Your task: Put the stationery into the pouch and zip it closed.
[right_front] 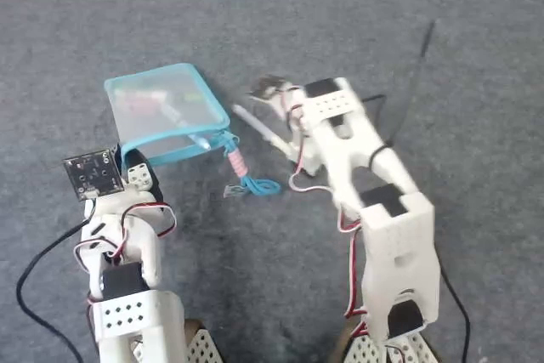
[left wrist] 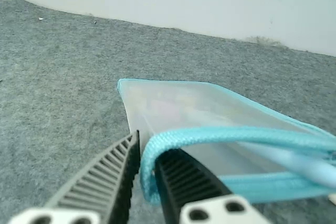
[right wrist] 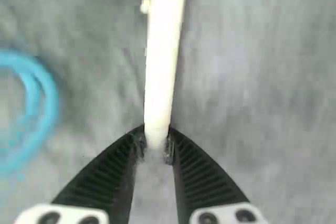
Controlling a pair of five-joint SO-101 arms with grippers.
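My left pincer (left wrist: 149,149) is pinching the pouch (right_front: 161,108) by its teal rim, the pouch held up off the table (right_front: 476,82). Just right of its mouth lies the cord (right_front: 257,184). My right pincer (right wrist: 156,135) is pinching 1 end of the pen (right_front: 262,129), which is near the pouch, not yet in. I'd aim the free tip at the mouth, keep it low and clear the cord.

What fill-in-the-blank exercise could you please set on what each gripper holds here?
1. The left gripper is shut on the rim of the ____.
2. The right gripper is shut on a white ____.
3. The looped blue cord lies on the grey ____.
Missing words: pouch; pen; carpet.
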